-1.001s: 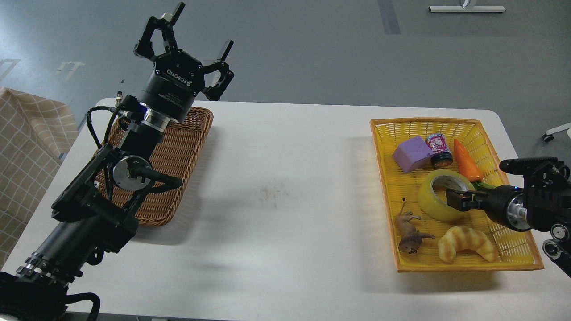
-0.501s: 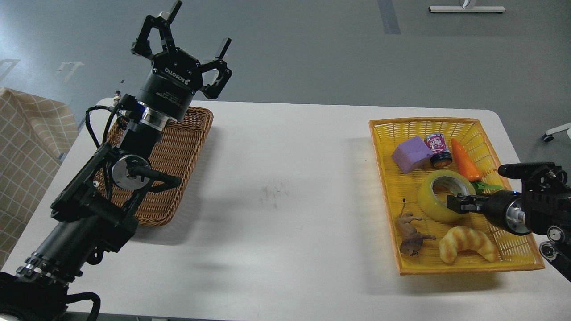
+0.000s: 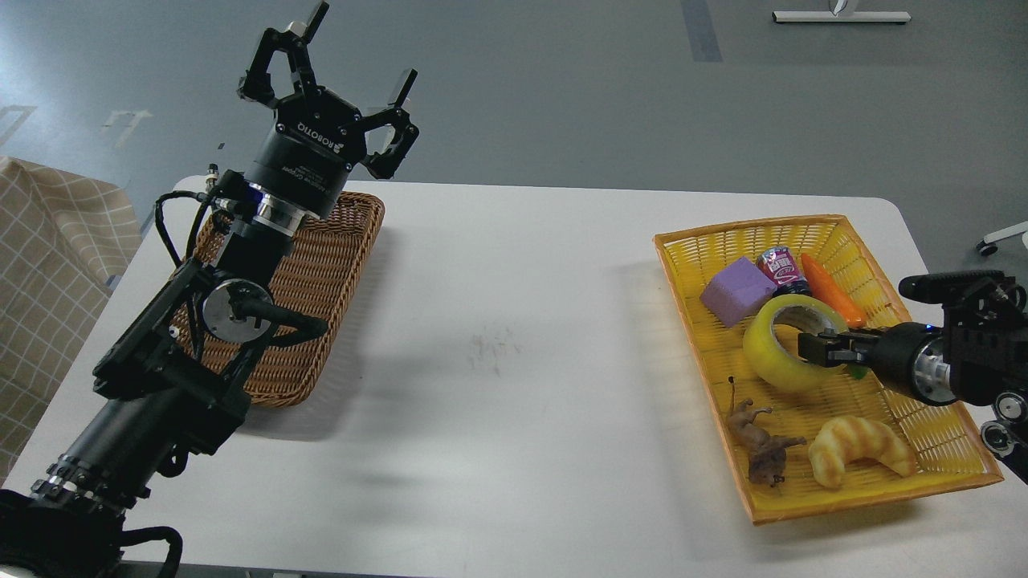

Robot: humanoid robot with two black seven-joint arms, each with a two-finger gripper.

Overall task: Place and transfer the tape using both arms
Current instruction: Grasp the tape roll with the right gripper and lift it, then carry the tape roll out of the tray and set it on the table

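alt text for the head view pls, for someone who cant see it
The right gripper grips the rim of a yellow tape roll in a yellow basket at the table's right, among a purple block, carrot, can, croissant and toy animal. The left gripper is raised open above a brown wicker tray.

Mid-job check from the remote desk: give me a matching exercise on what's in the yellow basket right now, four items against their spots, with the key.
Things:
1. tape
2. purple block
3. croissant
4. toy animal

Places in the yellow basket:
A. near right corner, beside the toy animal
B. far left part, just behind the tape
C. middle, with the right gripper at its core
D. by the near left wall, left of the croissant

Pairs: 1-C, 2-B, 3-A, 4-D
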